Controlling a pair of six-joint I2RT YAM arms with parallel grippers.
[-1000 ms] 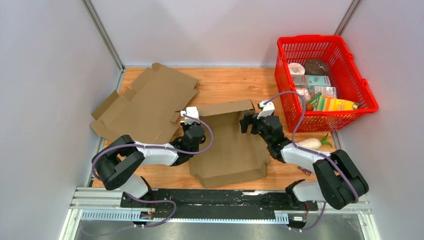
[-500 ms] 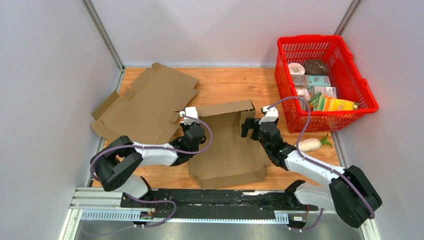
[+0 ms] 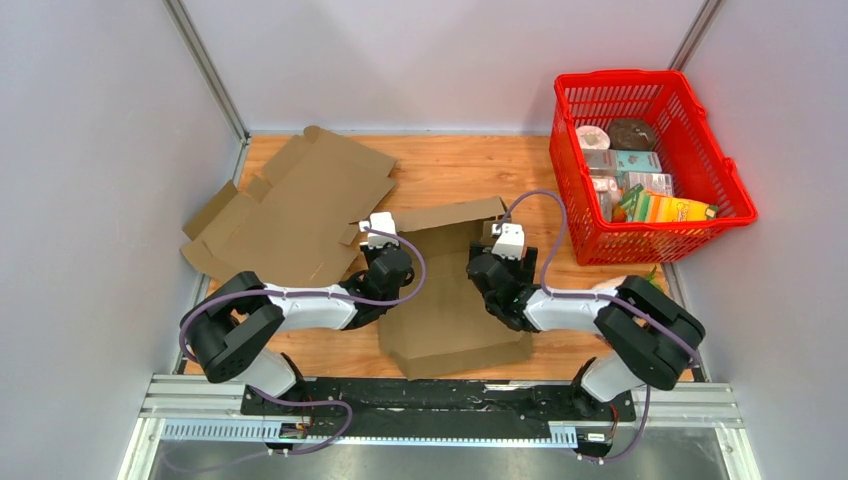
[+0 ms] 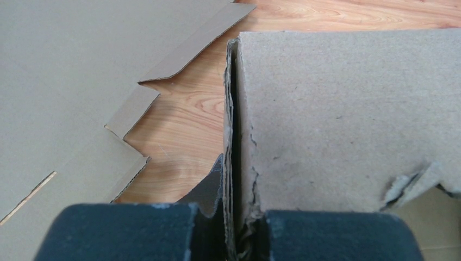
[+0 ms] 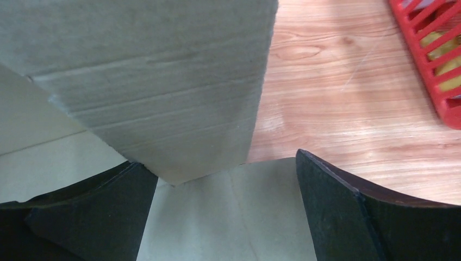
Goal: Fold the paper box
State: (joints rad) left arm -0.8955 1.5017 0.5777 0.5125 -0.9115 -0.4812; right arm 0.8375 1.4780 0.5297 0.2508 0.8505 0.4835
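Inside left claw (image 4: 229, 231), frayed box wall (image 4: 348, 109)

A robot lab cell — plain grey panel walls (image 3: 90, 150), aluminium rail framing (image 3: 440, 405) and a wooden tabletop (image 3: 450, 175) — nothing domestic.

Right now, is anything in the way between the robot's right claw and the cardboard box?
No, nothing visible is in the way. The right gripper is open, with a raised flap of the paper box right between its fingers. The left gripper is shut on another wall of the box.
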